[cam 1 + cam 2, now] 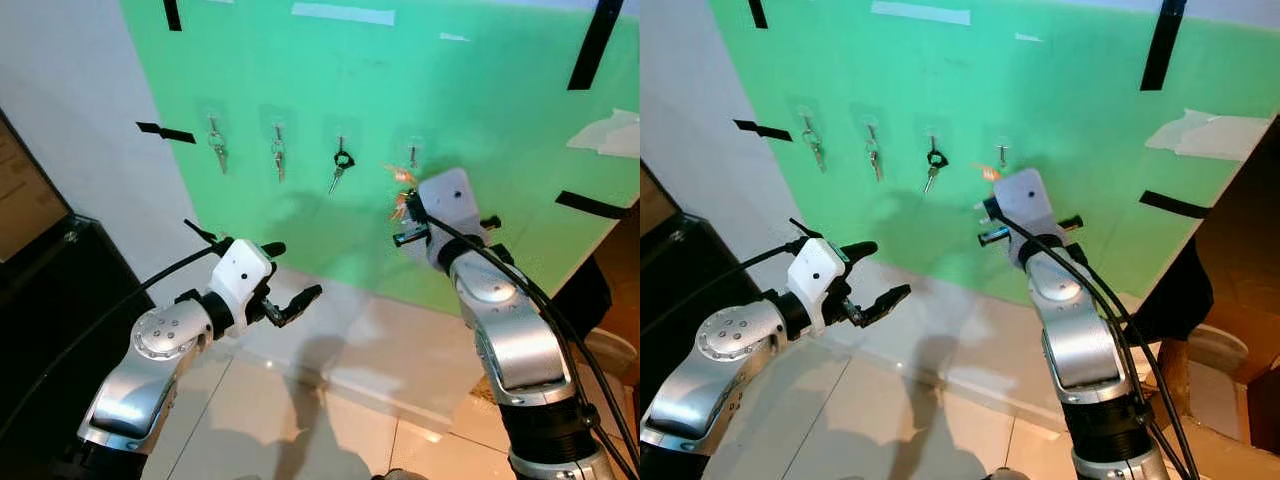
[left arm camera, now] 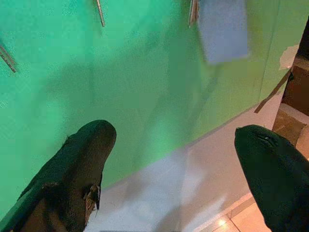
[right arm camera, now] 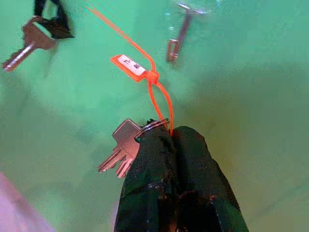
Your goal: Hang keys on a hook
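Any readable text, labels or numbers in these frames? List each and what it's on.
Orange tag on the loop tied to the keys held by the right gripper: a white label with small dark marks, too small and blurred to read.
Green board, black tape strips and white tape: no text visible.
Nothing else carries writing.
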Available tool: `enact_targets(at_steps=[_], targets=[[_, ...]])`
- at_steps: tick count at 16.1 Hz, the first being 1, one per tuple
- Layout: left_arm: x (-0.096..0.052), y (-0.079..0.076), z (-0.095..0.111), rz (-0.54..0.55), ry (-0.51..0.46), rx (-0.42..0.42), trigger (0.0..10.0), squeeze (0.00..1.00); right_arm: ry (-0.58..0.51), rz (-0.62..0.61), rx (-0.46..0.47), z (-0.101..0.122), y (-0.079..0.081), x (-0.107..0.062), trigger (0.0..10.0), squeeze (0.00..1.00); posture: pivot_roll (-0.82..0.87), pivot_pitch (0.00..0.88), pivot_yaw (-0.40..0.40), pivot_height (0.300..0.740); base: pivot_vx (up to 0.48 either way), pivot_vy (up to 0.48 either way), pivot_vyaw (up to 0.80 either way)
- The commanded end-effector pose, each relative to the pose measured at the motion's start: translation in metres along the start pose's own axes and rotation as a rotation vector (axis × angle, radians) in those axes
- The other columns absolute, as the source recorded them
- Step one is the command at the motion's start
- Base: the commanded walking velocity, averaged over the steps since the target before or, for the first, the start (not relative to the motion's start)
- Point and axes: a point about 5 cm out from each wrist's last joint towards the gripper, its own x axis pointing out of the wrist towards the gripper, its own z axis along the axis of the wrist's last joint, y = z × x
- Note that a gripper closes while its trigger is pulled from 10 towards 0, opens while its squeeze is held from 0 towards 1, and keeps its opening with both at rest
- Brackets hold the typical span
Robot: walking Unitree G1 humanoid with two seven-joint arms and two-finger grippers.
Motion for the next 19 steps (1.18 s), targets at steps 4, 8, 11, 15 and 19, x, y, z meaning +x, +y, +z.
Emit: enact_targets(at_steps=[4, 8, 11, 15, 19], targets=[[-0.002, -0.002, 0.002, -0.015, 0.002, 0.015, 10.0, 0.00, -0.097, 0.014, 0.133, 0.016, 0.000, -0.003, 10.0, 0.00, -0.04, 0.000, 0.037, 0.740, 0.000, 0.000, 0.00], [-0.002, -0.002, 0.003, -0.016, 0.003, 0.014, 10.0, 0.00, -0.229, 0.136, 0.300, 0.031, 0.004, -0.012, 10.0, 0.00, -0.04, 0.000, 0.038, 0.740, 0.000, 0.000, 0.00], [0.000, -0.001, 0.004, -0.016, -0.004, 0.035, 10.0, 0.00, -0.273, 0.237, 0.332, 0.036, 0.005, -0.018, 10.0, 0.00, -0.04, 0.000, 0.034, 0.740, 0.000, 0.000, 0.00], [0.005, -0.001, 0.007, -0.016, -0.019, 0.044, 10.0, 0.00, 0.111, 0.304, -0.153, -0.022, 0.000, -0.020, 10.0, 0.00, -0.05, 0.000, 0.038, 0.740, 0.000, 0.000, 0.00], [0.003, -0.001, 0.005, -0.017, -0.013, 0.040, 10.0, 0.00, 0.360, 0.403, -0.299, -0.052, -0.011, -0.036, 10.0, 0.00, -0.05, 0.000, 0.032, 0.740, 0.000, 0.000, 0.00]])
